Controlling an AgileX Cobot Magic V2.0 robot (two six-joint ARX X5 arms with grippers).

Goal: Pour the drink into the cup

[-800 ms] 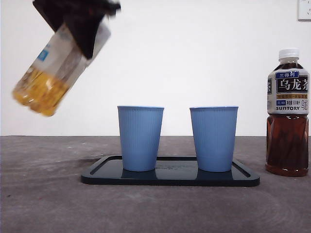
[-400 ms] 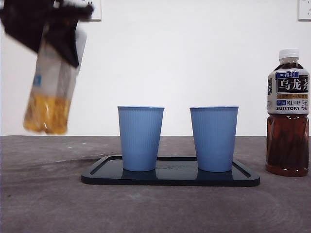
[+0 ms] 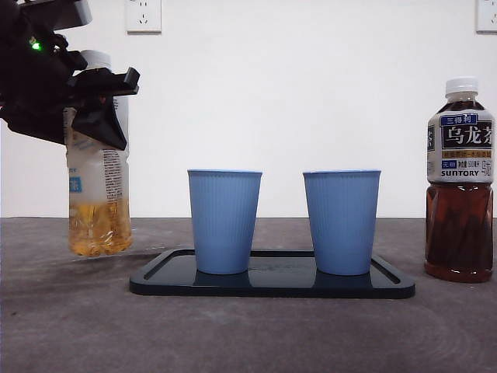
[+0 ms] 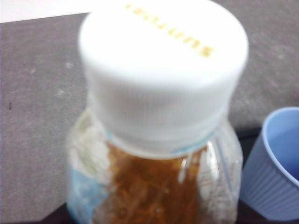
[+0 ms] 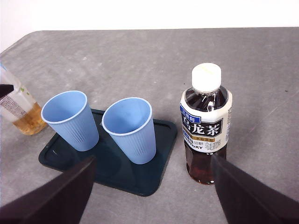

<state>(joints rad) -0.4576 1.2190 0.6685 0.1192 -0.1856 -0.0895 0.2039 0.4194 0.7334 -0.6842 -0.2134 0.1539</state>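
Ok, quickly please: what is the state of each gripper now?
Left gripper: shut on the yellow bottle, upright, just above the table.
Right gripper: open, holding nothing, above the tea bottle.

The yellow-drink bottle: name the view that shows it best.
The front view: the whole bottle shows upright, held in the left gripper, beside the tray. The left wrist view shows only its white cap and neck, blurred. The right wrist view catches just its lower part at the edge.

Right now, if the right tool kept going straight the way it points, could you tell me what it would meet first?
Probably the dark tea bottle, which stands between the right tool's open jaws, slightly toward one side; depth is hard to judge.
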